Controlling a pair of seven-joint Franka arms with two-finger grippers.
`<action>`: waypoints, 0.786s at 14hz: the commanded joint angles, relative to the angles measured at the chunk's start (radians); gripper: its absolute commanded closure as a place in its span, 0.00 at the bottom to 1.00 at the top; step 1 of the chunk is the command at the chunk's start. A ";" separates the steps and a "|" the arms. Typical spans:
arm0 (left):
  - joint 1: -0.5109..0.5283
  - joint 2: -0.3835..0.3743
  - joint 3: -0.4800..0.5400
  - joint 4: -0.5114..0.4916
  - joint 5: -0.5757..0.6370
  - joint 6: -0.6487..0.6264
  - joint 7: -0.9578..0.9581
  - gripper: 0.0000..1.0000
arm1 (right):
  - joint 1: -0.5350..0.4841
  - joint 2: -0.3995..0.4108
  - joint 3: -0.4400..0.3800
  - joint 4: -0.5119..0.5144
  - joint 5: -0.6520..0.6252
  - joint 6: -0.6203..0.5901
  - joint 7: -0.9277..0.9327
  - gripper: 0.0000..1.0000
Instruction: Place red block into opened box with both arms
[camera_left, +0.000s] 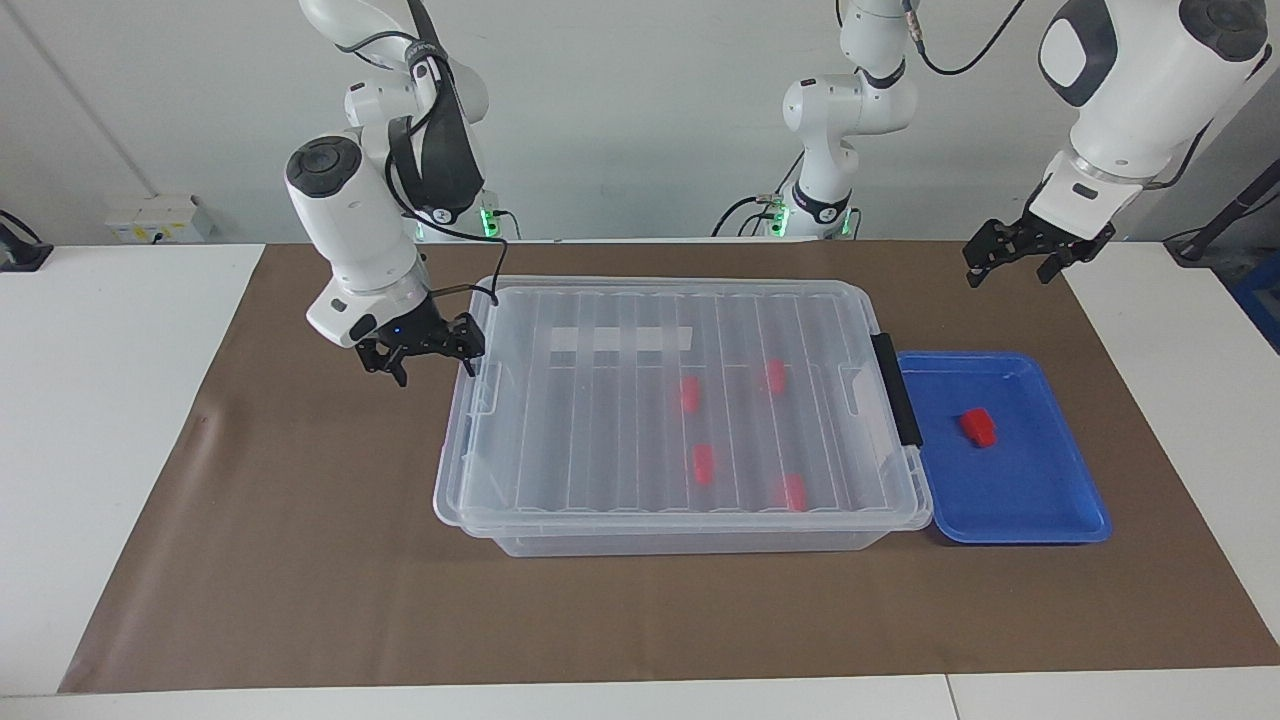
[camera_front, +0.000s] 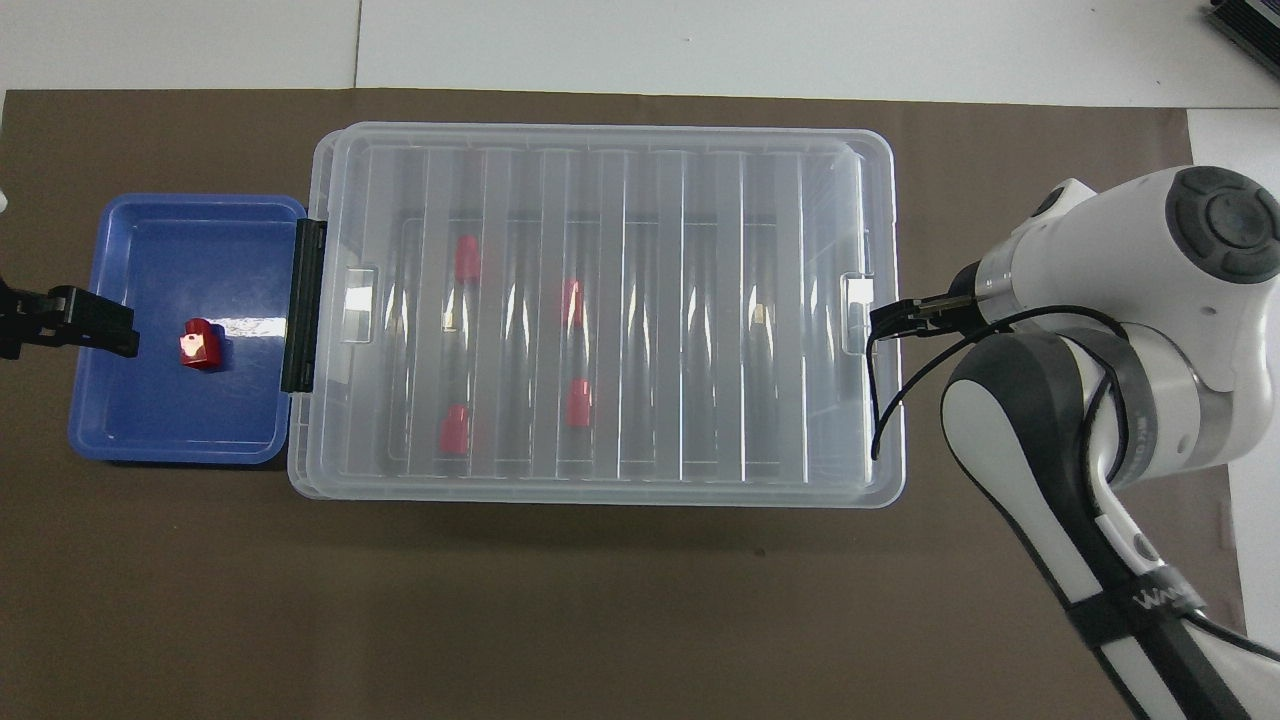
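One red block (camera_left: 978, 426) (camera_front: 200, 344) lies in the shallow blue tray (camera_left: 1060, 500) (camera_front: 150, 430). Several more red blocks (camera_left: 703, 463) show through the ribbed lid (camera_left: 600, 430) (camera_front: 700, 300) that covers the clear box (camera_left: 680, 541). The lid sits slightly askew, overhanging the box toward the right arm's end. My right gripper (camera_left: 435, 368) (camera_front: 890, 320) is open at that end of the lid, one finger against its rim. My left gripper (camera_left: 1008, 272) (camera_front: 110, 328) hangs open in the air over the tray's outer edge, holding nothing.
The box's black end handle (camera_left: 897, 388) (camera_front: 303, 305) presses against the blue tray. Box and tray stand on a brown mat (camera_left: 300, 560). A black cable from the right wrist droops over the lid's end.
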 joint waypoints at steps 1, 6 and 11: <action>0.010 -0.021 -0.004 -0.017 -0.009 0.005 -0.007 0.00 | -0.009 -0.002 0.001 -0.015 -0.090 0.031 0.019 0.00; 0.010 -0.021 -0.004 -0.017 -0.009 0.005 -0.007 0.00 | -0.040 -0.001 -0.001 -0.005 -0.176 0.024 0.042 0.00; 0.010 -0.021 -0.004 -0.017 -0.009 0.005 -0.007 0.00 | -0.077 -0.001 -0.001 -0.003 -0.206 0.021 0.039 0.00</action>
